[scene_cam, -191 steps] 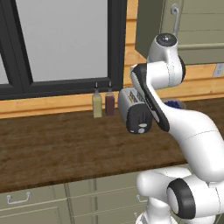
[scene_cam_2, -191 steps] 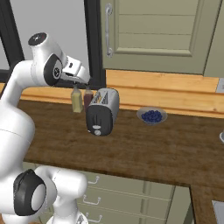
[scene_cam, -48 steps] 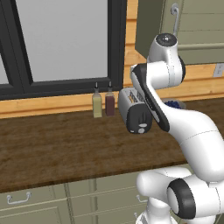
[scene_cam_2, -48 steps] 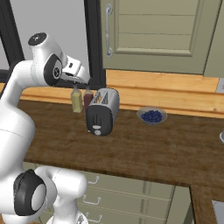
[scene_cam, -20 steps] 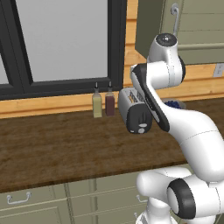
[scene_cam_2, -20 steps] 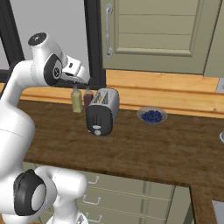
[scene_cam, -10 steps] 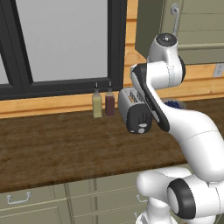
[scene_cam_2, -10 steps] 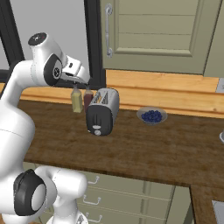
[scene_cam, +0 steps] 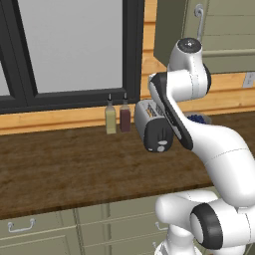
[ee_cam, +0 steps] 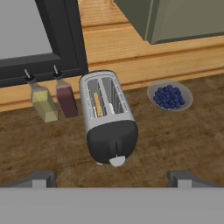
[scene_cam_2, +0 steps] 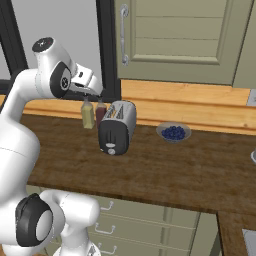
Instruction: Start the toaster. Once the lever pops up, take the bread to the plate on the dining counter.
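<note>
One bread (ee_cam: 97, 105) edge peeks from toaster (ee_cam: 108, 123) slot; hand (ee_cam: 112, 178) spread wide, tips cropped.

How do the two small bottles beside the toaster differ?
Colour: the yellow bottle holds pale yellow-green liquid; the red bottle holds dark red-brown.
Position: the red bottle stands nearer the toaster; the yellow bottle is on its far side.
Shared: both upright, similar in size and shape, with thin dark spouts, on the counter by the window ledge.

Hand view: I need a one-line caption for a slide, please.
Open gripper above a toaster with bread in one slot, two bottles beside it, blueberry bowl on the wooden counter.
</note>
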Robot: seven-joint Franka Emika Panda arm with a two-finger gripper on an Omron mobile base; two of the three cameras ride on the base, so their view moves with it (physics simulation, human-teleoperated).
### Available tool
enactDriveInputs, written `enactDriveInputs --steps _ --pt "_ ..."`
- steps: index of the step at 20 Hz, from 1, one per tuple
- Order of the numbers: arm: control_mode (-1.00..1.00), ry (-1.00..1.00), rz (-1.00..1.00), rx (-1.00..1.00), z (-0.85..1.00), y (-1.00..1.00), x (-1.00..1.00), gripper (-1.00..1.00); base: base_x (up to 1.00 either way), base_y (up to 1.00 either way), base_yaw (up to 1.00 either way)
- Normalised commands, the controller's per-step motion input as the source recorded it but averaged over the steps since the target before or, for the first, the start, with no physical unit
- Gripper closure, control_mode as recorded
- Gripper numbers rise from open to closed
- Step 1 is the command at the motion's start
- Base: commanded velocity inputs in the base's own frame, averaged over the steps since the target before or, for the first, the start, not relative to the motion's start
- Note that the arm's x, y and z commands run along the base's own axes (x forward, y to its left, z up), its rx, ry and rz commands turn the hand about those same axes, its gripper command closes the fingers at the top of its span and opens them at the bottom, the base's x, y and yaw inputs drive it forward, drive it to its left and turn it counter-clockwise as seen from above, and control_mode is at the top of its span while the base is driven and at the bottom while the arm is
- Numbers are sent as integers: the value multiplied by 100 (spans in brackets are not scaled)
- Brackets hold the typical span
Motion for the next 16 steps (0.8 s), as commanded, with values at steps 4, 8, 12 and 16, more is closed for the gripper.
enactDriveInputs --steps 4,8,12,16 --pt "-100 0 0 0 0 0 0 -100 0 0 0" --pt "-100 0 0 0 0 0 0 -100 0 0 0" --pt "-100 0 0 0 0 0 0 -100 0 0 0" --pt "-100 0 0 0 0 0 0 -100 0 0 0"
